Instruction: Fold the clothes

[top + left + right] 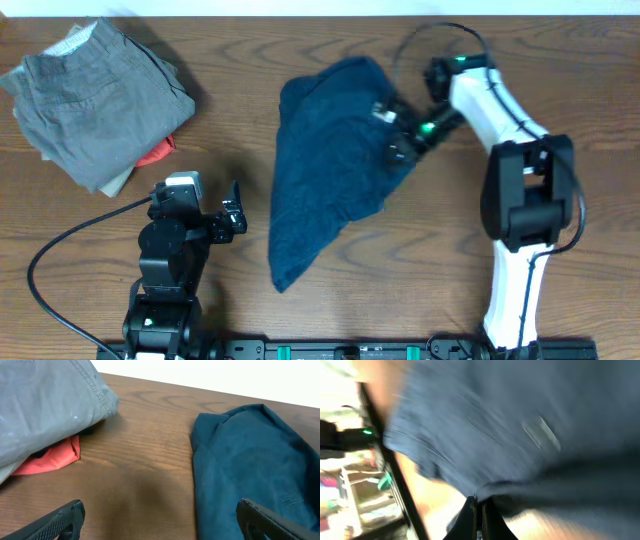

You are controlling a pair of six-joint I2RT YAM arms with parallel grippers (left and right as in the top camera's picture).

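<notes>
Dark navy blue cotton shorts [325, 165] lie bunched at centre of brown wood table [230, 80], tapering toward 7 o'clock. R gripper [392, 135] is at the shorts' 2 o'clock edge, fingers pressed together, pinching navy fabric; wrist view blurred. L gripper [234, 215] sits at the shorts' 9 o'clock, spread wide, apart from cloth. Grey-khaki folded shorts [95, 100] at table's 10 o'clock, lying over small orange-red garment [158, 152].
</notes>
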